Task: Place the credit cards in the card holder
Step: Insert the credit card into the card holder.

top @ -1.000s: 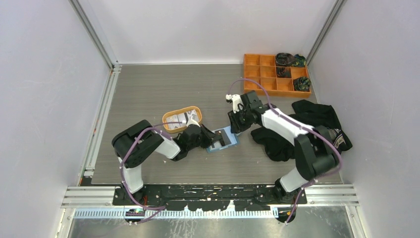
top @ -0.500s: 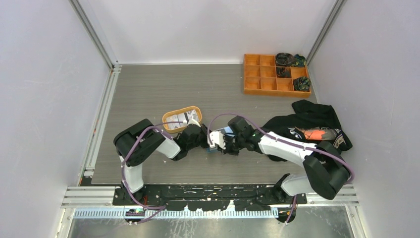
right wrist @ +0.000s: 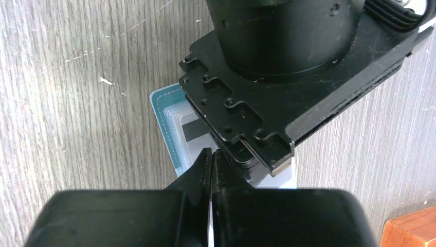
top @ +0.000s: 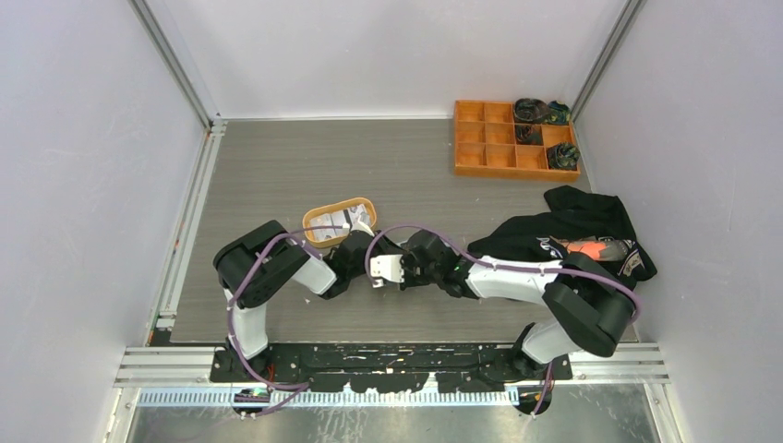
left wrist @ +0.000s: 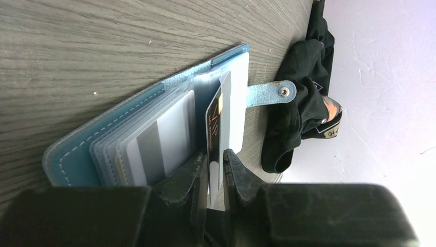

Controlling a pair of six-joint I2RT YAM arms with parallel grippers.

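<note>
Top view, pincers: the left pincer (top: 366, 253) and right pincer (top: 380, 270) meet tip to tip on the desk (top: 277, 166), near the orange oval tray (top: 367, 203).
Left wrist, card holder: the blue card holder (left wrist: 72, 149) lies open on the desk with its clear pockets fanned. Its snap tab (left wrist: 270, 92) points toward the black cloth (left wrist: 295, 103).
Left wrist, pincer: it is clamped on a dark credit card (left wrist: 215, 118), which stands on edge among the pockets.
Right wrist, pincer: the fingers are pressed together at the card holder's edge. A thin pale sliver sits between them; I cannot tell what it is.

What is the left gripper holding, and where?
A thin dark card with a gold patch, pinched at its near end by the left gripper, over the open blue card holder.
</note>
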